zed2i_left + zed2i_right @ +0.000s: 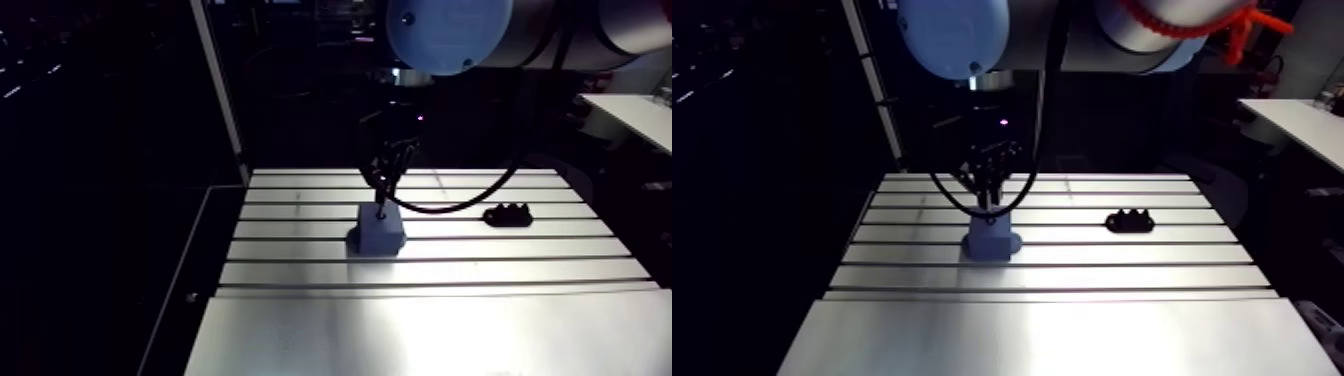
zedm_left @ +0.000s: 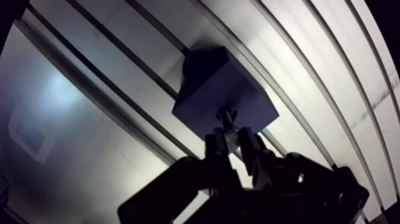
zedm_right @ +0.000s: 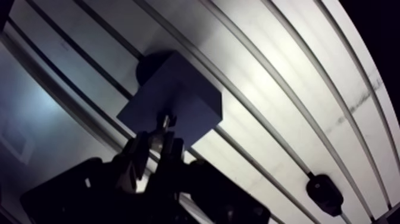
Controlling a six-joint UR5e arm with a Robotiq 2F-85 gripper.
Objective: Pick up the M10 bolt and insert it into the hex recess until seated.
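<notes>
The M10 bolt (image 2: 225,118) is pinched between the fingertips of the gripper (image 2: 232,140). The two fingers (image 2: 215,146) are closed in on it, with only its short dark end poking out ahead of them. That end sits over the top face of the grey block (image 2: 238,89), near the middle of it. From the wrist view I cannot tell whether the tip touches the face or has entered a recess, and no hex opening can be made out on the block. A dark rounded shape lies against the block's far corner, but the view does not settle whether it is a part or a shadow.

In the arm view the gripper (image 1: 383,192) hangs straight down at the middle of the frame, directly above the block (image 1: 377,236). The block stands on the slotted aluminium table (image 1: 450,320), straddling one of the slots. To the right of centre, well apart from the block and on a rib a little farther back, lies a small black lumpy fixture (image 1: 508,214). In the wrist view it shows as a dark rounded piece (image 3: 324,193) off to the side of the gripper.
</notes>
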